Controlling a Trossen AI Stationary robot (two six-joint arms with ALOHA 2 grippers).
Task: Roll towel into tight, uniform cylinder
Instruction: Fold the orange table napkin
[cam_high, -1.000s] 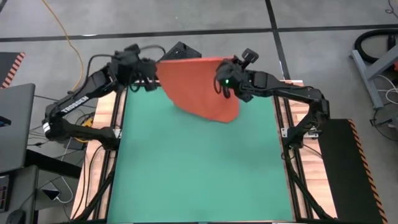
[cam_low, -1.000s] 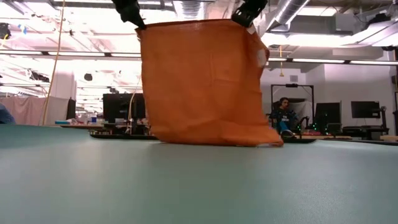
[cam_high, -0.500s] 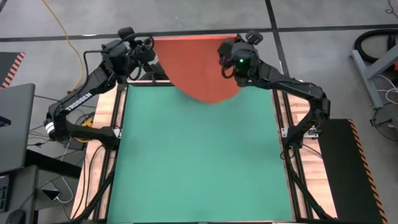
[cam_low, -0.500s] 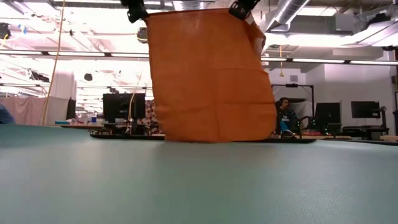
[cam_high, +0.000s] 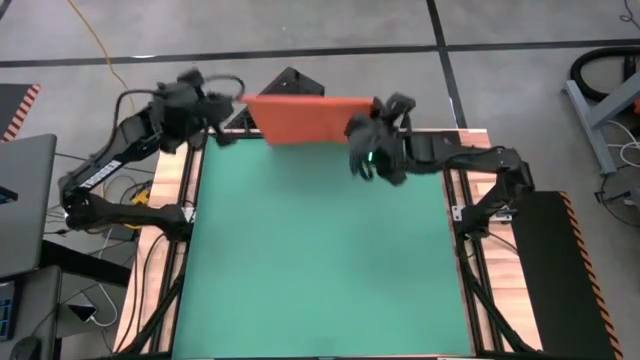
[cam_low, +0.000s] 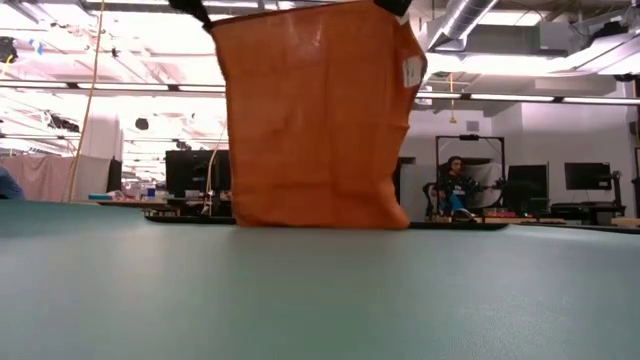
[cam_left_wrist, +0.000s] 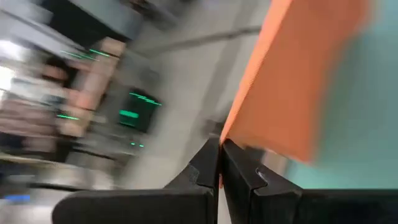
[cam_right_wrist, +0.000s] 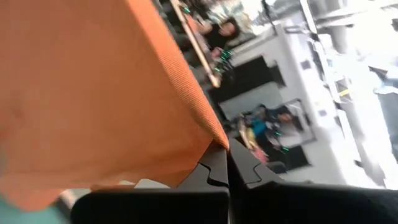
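**Two arms hold towel aloft at the far edge of the table**

The robot's two dark arms hold the orange-red square towel of thin soft fabric (cam_high: 305, 118) stretched between them above the far edge of the green mat (cam_high: 320, 260). The left gripper (cam_high: 228, 98), at the far left, is closed tight on one upper corner; its wrist camera shows the fingers (cam_left_wrist: 208, 165) pinched together on the cloth's edge. The right gripper (cam_high: 362, 128), at the far right, is likewise clamped on the other upper corner. From table height, the towel (cam_low: 310, 110) hangs as a nearly flat sheet, its small white tag (cam_low: 411, 72) near the upper right side and its lower hem at, or just above, the mat's far edge; contact cannot be confirmed. A seated person (cam_low: 457, 185) is visible in the room beyond. The task appears to be at the spreading stage, with no rolling begun. The next move likely calls for lowering the cloth flat and unwrinkled onto the mat, both corners kept level.
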